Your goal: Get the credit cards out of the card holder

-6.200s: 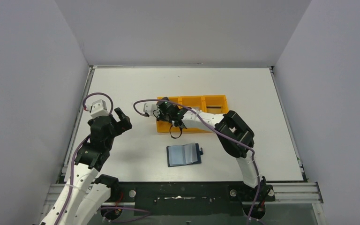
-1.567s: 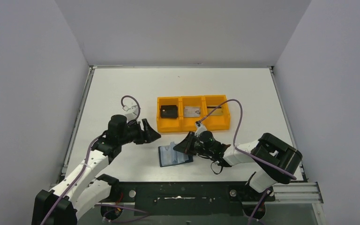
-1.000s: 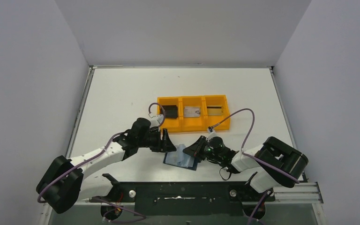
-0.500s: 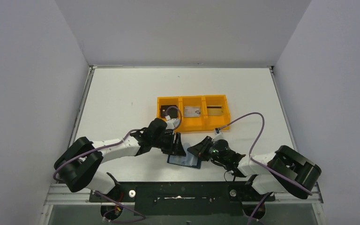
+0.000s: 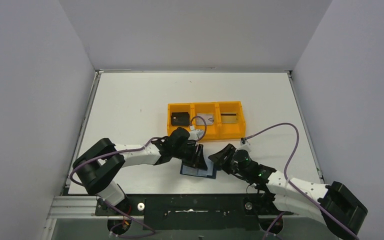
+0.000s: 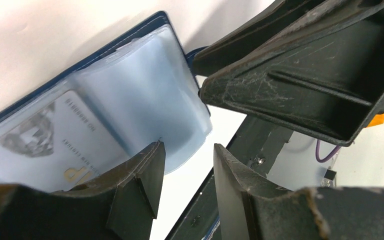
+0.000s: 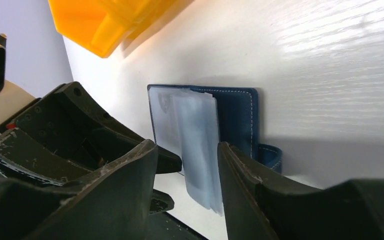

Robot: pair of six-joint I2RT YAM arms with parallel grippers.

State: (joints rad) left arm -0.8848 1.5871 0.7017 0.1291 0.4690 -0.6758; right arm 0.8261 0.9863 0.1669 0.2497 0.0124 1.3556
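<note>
We are holding our left tool (image 6: 187, 149), fingers apart, low over the open card holder (image 5: 198, 171), likely to steady it. A pale credit card (image 6: 45, 135) is sitting in its clear sleeves (image 7: 197, 145). Our right tool (image 7: 186, 147), also apart, is straddling those sleeves, probably to free the card. The holder is lying on the white worktop (image 5: 130, 100), near the orange tray (image 5: 205, 104), inside plain grey walls (image 5: 195, 30).

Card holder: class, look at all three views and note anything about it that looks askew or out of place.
The card holder lies open near the table's front edge. Its clear plastic sleeves fan loose, overhanging the navy cover instead of lying flat. One card sits inside a sleeve.
</note>
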